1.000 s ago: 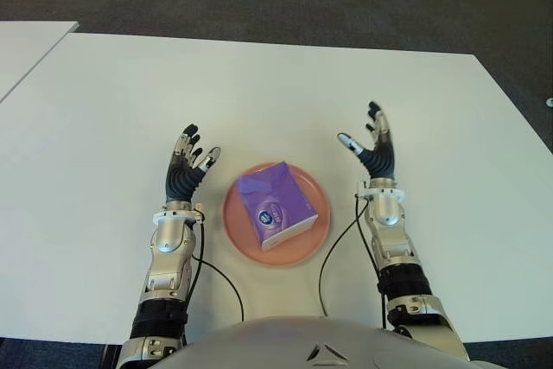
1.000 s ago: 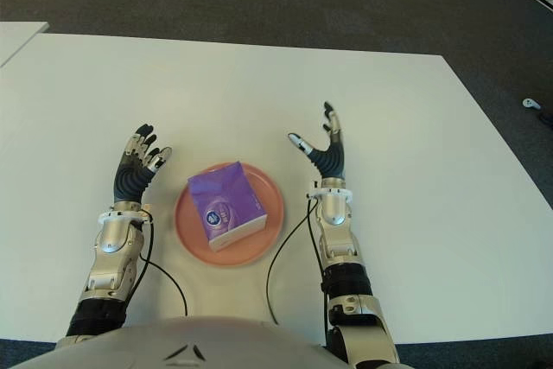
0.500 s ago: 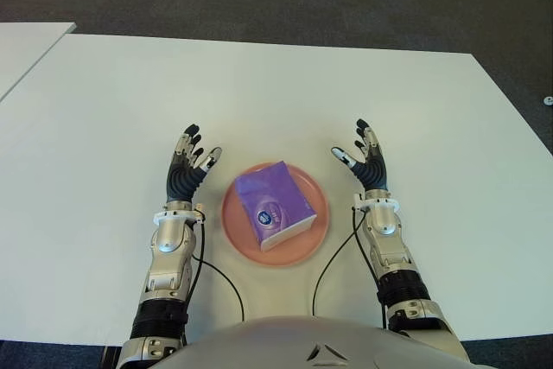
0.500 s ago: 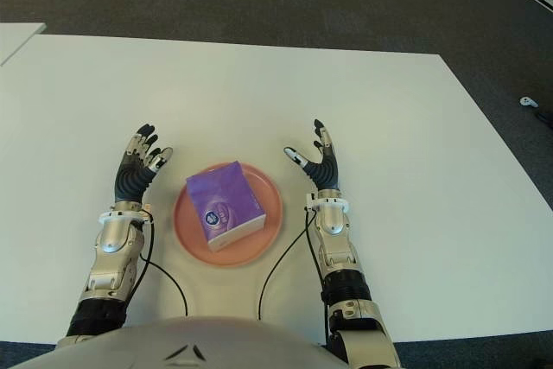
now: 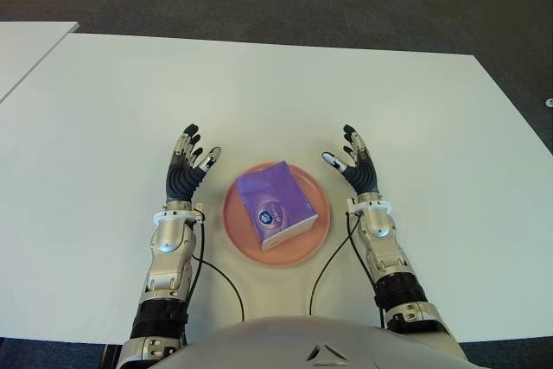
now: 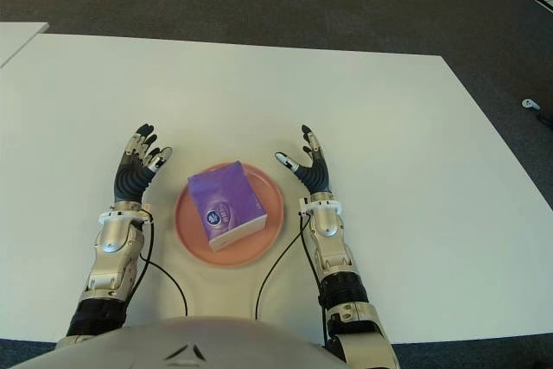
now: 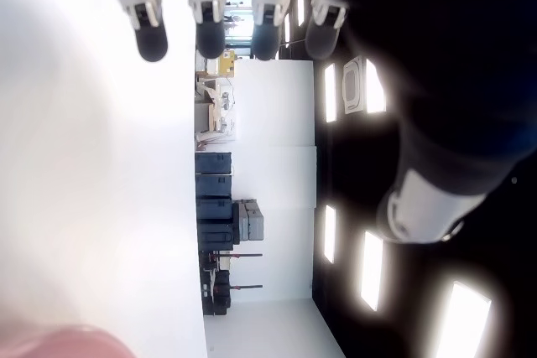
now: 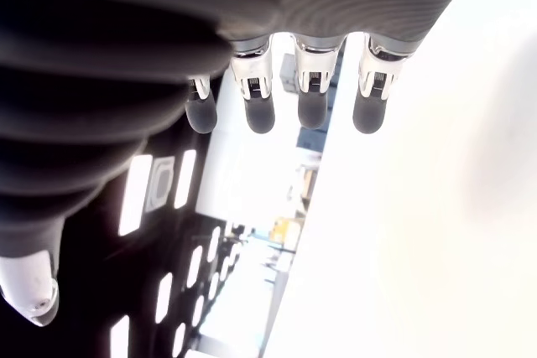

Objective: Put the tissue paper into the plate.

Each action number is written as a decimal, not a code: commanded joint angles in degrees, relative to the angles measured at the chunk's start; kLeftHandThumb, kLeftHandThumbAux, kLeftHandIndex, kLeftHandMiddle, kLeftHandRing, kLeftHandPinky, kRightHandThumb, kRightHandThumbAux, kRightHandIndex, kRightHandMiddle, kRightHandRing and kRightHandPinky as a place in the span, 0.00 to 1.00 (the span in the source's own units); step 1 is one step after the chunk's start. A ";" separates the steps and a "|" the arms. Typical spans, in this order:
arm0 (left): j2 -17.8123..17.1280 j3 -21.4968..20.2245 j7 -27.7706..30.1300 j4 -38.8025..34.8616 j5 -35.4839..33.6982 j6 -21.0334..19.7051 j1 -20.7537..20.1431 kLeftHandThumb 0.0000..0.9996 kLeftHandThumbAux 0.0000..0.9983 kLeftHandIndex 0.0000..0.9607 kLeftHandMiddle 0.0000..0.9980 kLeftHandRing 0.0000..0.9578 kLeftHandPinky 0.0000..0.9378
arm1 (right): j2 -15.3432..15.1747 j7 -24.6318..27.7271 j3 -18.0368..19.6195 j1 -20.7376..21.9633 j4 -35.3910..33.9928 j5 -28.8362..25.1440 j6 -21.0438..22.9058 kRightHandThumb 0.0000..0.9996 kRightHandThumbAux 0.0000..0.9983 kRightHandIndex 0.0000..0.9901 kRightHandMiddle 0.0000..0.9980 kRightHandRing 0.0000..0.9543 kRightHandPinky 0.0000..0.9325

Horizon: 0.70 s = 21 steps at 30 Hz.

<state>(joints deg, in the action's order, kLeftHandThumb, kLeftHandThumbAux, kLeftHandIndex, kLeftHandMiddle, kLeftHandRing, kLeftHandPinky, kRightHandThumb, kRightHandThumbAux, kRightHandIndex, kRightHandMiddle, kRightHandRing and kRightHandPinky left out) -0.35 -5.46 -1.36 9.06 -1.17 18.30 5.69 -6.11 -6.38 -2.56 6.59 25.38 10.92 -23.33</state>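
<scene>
Fingers spread on both hands, holding nothing
Purple tissue paper lies in the plate (pink) between left hand and right hand

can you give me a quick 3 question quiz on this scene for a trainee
1. True or false: the tissue pack lies on the plate.
2. Multiple choice: which hand holds the tissue pack? A) left hand B) right hand C) neither
3. Fill in: the plate sits on the white table ____ the two hands.

Key
1. True; the purple pack rests inside the pink plate.
2. C; both hands show open fingers and grasp nothing, one either side of the plate.
3. between
</scene>
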 commanded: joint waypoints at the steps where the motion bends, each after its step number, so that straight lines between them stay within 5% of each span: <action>1: 0.17 0.29 0.01 -0.14 0.02 -0.65 0.75 0.00 0.66 0.05 0.04 0.00 0.00 | -0.87 0.28 -0.90 -0.45 1.96 1.54 1.09 0.07 0.52 0.00 0.00 0.00 0.00; 21: -0.08 0.42 0.18 -0.02 0.25 -0.73 0.66 0.00 0.65 0.05 0.04 0.00 0.00 | 2.10 2.85 -0.73 -3.28 -4.56 -2.56 12.20 0.09 0.58 0.00 0.00 0.00 0.01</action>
<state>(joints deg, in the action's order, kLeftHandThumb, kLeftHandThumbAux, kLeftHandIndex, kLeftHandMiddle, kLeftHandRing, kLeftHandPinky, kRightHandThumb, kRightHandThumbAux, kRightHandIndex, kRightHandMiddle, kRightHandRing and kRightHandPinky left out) -0.37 -5.43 -1.36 8.94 -1.16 18.12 5.78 -4.85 -3.70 -3.33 5.75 21.31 9.00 -14.70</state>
